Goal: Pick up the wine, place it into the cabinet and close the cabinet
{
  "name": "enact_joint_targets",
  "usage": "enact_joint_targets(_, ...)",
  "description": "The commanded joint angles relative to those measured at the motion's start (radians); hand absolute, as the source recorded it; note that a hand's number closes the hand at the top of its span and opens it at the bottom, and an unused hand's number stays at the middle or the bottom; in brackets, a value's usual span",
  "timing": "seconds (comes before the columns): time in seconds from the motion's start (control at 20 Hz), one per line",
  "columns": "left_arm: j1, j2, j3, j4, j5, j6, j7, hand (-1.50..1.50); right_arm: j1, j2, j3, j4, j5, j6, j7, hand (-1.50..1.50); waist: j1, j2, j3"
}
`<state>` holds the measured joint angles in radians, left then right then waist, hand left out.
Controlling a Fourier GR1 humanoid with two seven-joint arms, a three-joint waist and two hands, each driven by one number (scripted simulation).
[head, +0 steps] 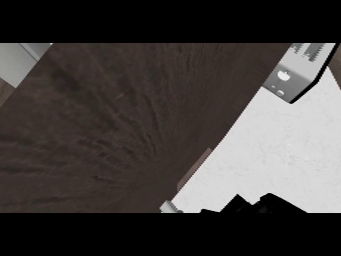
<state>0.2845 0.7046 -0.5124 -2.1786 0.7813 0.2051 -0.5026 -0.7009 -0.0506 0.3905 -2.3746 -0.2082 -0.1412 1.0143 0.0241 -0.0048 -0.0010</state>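
The dark wooden cabinet door (pixel 106 130) fills the left; push it evenly shut. One black hand (pixel 258 206) shows near; fingers unreadable.

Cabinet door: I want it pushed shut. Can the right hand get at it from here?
Probably yes. The right hand shows at the view's lower edge, close beside the cabinet door, with only bare white counter between them.

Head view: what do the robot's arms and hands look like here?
Little shows. One black hand pokes in at the lower edge as angular, jagged dark shapes against the white counter; which hand it is can't be told. No forearm, cable or marking is visible. The dark wood cabinet door fills most of the view.
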Motion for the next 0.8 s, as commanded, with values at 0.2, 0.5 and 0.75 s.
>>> enact_joint_targets(0.2, 0.165, 0.159, 0.292, 0.021, 0.186, -0.260, -0.062, 1.50, -0.203, 0.050, 0.236, 0.219, 0.113, -0.171, -0.053, 1.50, 0.021, -0.005, -0.003)
enact_joint_targets(0.5, 0.212, 0.238, 0.431, 0.086, 0.308, -0.450, -0.028, 1.50, -0.404, 0.050, 0.191, 0.498, 0.131, -0.253, -0.154, 1.50, 0.028, 0.000, -0.002)
enact_joint_targets(0.75, 0.159, 0.218, 0.449, 0.150, 0.320, -0.481, -0.009, 1.50, -0.551, 0.051, 0.190, 0.806, 0.083, -0.335, -0.323, 1.50, 0.029, 0.011, -0.003)
